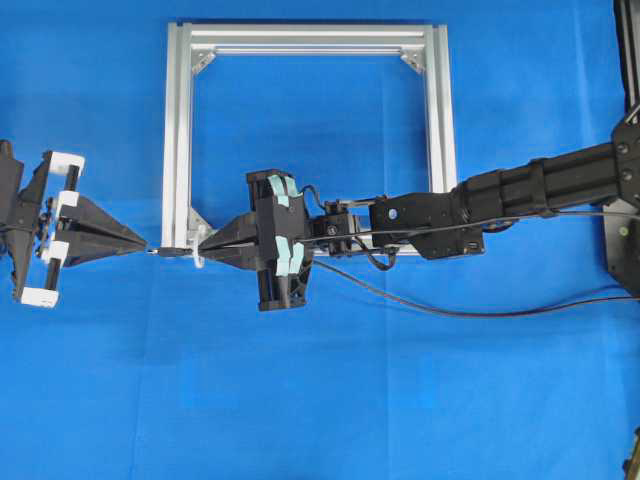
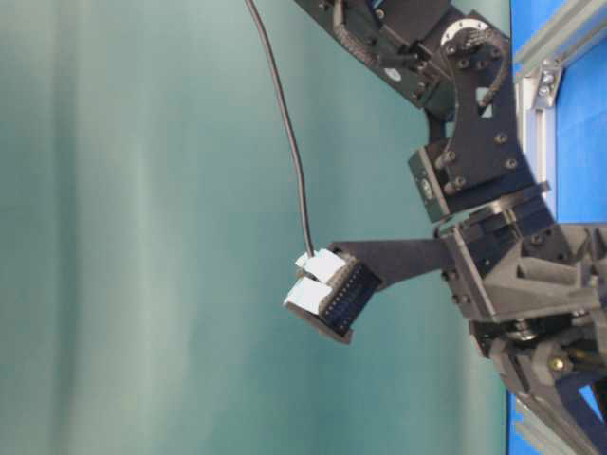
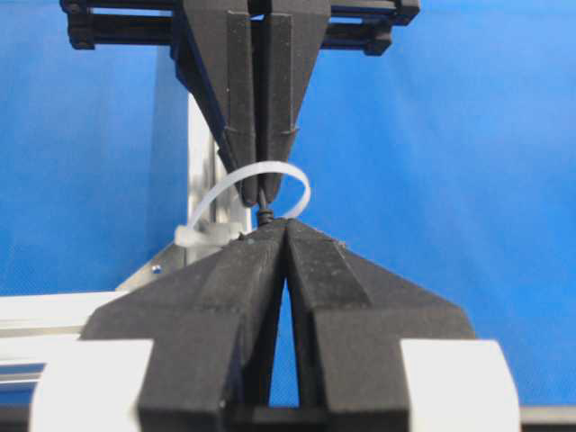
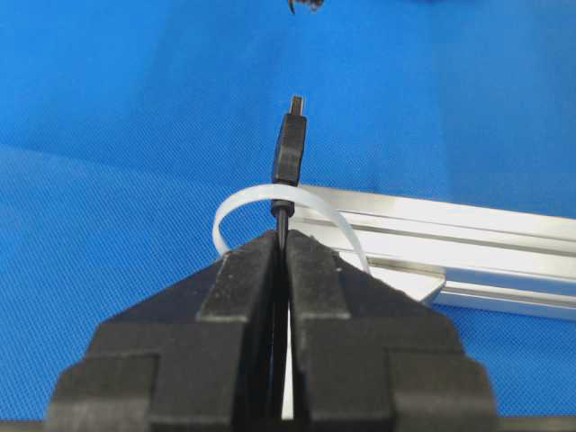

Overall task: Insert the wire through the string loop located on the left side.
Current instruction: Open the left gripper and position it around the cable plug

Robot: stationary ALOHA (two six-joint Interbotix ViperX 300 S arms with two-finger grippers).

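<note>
- Across the whole desk (image 1: 330, 400) lies a plain blue cloth, bearing everything else
- Toward the far edge of the desk, a square frame of silver aluminium bars (image 1: 178, 120) lies flat, with triangular metal brackets (image 1: 205, 60) in its corners
- From the right edge of the desk the black right arm (image 1: 540, 185) reaches across the frame's near bar to its near left corner
- At that corner the right gripper (image 1: 203, 249) points toward the left edge; its two black wedge fingers (image 4: 243, 288) are pressed together, pinching the wire just behind its plug
- Near the left edge of the desk the left gripper (image 1: 143, 244) points the opposite way, tip to tip with the right one; its black fingers (image 3: 225, 297) are closed together, and the right wrist view shows their tips short of the plug's end, with a gap between
- A long, thin black flexible wire (image 1: 450, 310) trails from the right gripper over the cloth toward the right edge
- Its small black cylindrical plug (image 4: 290, 148) sticks out past the right fingertips, between the two grippers
- A tiny whitish translucent string loop (image 4: 236, 203) arches up from the frame's near left corner; the wire passes through it, with the plug already beyond it
</note>
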